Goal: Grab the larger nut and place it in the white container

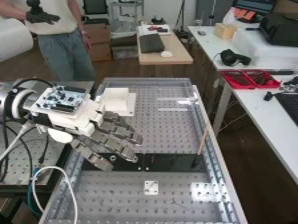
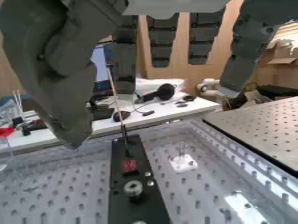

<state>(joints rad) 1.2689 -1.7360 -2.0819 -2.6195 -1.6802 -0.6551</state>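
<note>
What looks like the larger nut, round silver metal (image 2: 133, 188), sits on the long flat black bar (image 2: 152, 204). Probably stiff, dense and slippery, it wants pinching by opposite sides. The robot hand (image 1: 106, 142) is wide and empty above the bar.

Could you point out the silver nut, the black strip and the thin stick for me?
Silver nut (image 2: 133, 187): wrist view, upper part of the nut.
Black strip (image 2: 153, 208): wrist view, bare surface near the nut.
Thin stick (image 1: 202, 141): high view, partway along its shaft.
</note>
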